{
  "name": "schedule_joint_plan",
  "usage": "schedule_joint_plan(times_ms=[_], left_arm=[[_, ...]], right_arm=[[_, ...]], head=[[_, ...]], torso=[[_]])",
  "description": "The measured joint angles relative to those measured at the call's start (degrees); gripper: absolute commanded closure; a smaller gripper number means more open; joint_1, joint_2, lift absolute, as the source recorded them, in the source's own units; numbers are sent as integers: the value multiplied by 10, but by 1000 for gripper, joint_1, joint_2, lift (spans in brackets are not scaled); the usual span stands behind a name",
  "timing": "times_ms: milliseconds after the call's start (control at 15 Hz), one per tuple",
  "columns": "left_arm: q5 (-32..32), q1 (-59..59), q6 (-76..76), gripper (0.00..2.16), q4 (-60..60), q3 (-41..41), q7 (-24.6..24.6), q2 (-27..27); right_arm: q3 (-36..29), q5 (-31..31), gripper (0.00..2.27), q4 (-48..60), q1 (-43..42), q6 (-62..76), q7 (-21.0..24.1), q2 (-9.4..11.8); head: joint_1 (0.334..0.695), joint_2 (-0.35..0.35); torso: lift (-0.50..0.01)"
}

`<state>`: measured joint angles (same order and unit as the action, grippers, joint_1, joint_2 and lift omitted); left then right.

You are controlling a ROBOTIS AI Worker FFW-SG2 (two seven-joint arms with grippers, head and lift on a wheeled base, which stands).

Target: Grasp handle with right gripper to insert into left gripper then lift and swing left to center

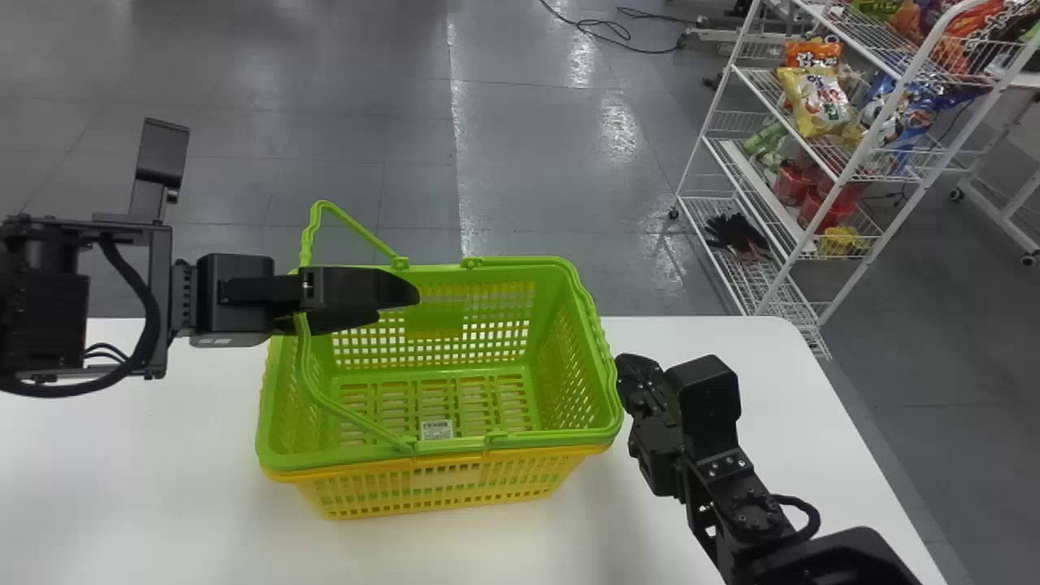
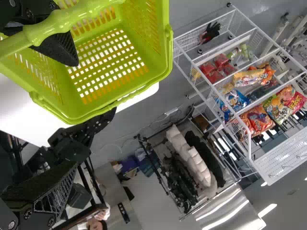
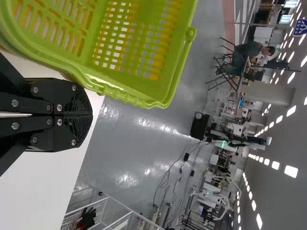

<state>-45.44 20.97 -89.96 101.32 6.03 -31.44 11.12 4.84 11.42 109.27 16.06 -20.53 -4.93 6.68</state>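
Head view: the green basket (image 1: pixel 504 269) is nested in a yellow basket (image 1: pixel 479 478) on the white bench (image 1: pixel 106 487). One handle (image 1: pixel 307 244) of the green basket stands raised at its left end; a second handle (image 1: pixel 600 337) lies lowered along the right rim. The left tool (image 1: pixel 396 307) extends across the raised handle, over the basket's left part. The right tool (image 1: pixel 630 378) is located just beside the right rim. A white wire rack (image 1: pixel 845 175) holding snack packets (image 1: pixel 812 101) stands beyond the bench. Left wrist view: the fingers (image 2: pixel 58 47) of the left tool are spread wide apart. The raised handle crosses in front of one finger; contact between the two appears possible, but cannot be confirmed from this angle. Right wrist view: the fingers (image 3: pixel 79 105) of the right tool are together, with nothing between the tips, near the rim bearing the lowered handle.
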Motion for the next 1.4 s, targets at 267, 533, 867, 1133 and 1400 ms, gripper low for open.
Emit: schedule_joint_plan(times_ms=[267,533,867,1133,1400], left_arm=[[-1,-6,0,76,5,0,0,-2],[-5,-7,0,76,7,-1,0,-5],[0,3,0,76,5,-8,1,-8],[14,16,0,76,-4,-22,1,-13],[31,28,18,76,-19,-38,-1,-16]], right_arm=[[-1,-7,2098,5,-1,0,3,0],[-3,-18,2098,23,2,-2,3,0],[3,-22,2098,60,6,-16,5,-2],[16,-17,2098,79,8,-31,5,-4],[26,-13,2098,89,9,-38,9,-5]], head=[[695,-160],[695,-164],[695,-160],[695,-153],[695,-149]], torso=[[-93],[-93],[-93],[-93],[-93]])
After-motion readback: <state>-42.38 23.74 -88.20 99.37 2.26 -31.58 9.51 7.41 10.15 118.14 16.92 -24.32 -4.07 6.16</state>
